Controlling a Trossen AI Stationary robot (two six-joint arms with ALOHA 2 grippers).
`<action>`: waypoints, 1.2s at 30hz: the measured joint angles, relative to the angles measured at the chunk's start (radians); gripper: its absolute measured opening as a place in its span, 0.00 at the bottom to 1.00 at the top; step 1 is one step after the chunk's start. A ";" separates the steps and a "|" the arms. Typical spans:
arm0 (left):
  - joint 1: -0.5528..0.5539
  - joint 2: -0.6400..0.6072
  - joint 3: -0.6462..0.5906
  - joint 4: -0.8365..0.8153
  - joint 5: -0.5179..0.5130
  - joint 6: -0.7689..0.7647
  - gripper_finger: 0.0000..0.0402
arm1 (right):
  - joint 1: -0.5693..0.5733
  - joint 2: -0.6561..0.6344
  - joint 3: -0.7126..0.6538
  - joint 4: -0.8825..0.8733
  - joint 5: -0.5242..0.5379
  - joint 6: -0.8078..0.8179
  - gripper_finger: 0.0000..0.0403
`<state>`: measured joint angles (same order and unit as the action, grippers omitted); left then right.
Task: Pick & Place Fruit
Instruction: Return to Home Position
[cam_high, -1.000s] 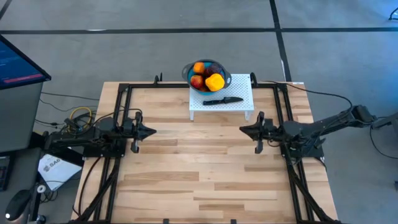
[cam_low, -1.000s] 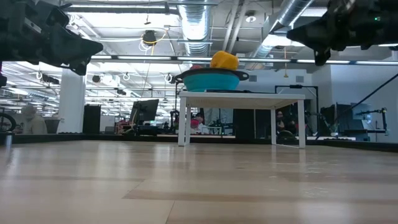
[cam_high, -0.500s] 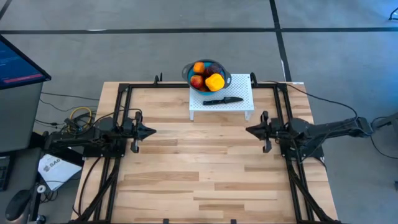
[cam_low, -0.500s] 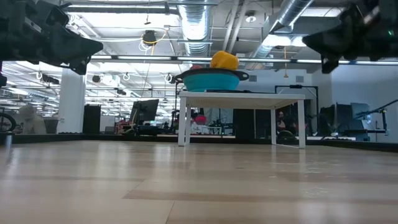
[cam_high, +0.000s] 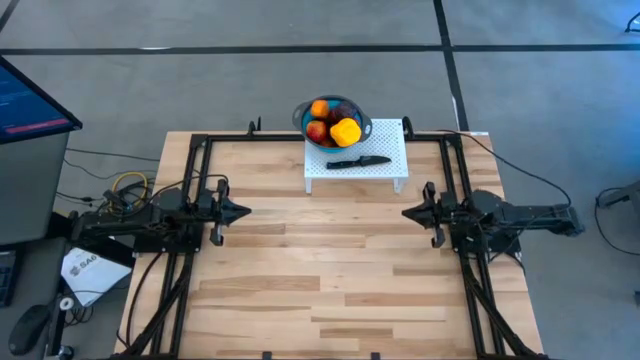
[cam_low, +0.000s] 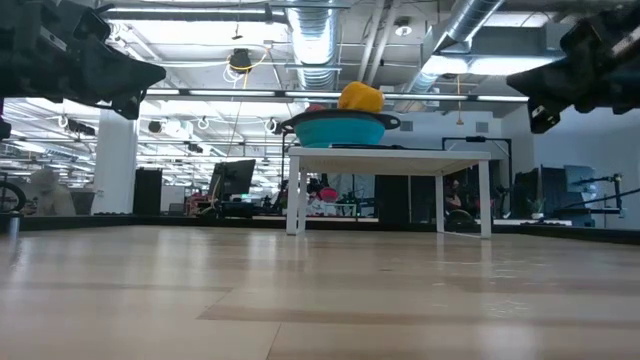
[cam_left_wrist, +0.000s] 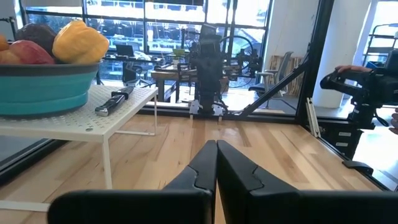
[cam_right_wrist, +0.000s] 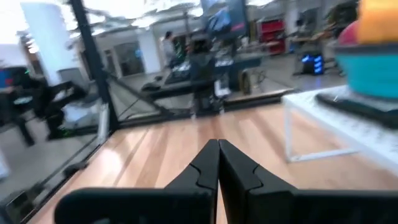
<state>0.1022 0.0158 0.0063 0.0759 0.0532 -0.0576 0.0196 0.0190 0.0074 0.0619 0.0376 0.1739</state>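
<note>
Both arms are held well above the worktop (cam_high: 320, 270). The left claw (cam_high: 240, 211) and right claw (cam_high: 409, 213) point at each other, well apart, each pinched closed (nothing between the fingers). The fruit (cam_high: 333, 124) sits heaped in the blue bowl (cam_high: 299, 118) on the white shelf (cam_high: 390, 140); the pieces are roundish, with no clear long axis.

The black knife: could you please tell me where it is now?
In the high view, the black knife lies on the white shelf at the table's far edge, near the middle, just beside the blue bowl.
</note>
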 joint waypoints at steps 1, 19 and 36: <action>0.000 0.000 0.000 0.001 0.000 0.000 0.01 | -0.007 -0.018 0.000 -0.034 -0.025 0.000 0.00; 0.000 0.013 0.000 0.003 0.000 0.000 0.01 | 0.052 -0.017 -0.001 -0.043 -0.092 -0.084 0.00; 0.000 0.013 0.000 0.011 0.000 0.000 0.01 | 0.057 0.000 -0.002 -0.037 -0.090 -0.087 0.00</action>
<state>0.1023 0.0284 0.0063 0.0870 0.0532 -0.0574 0.0765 0.0189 0.0055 0.0254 -0.0525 0.0872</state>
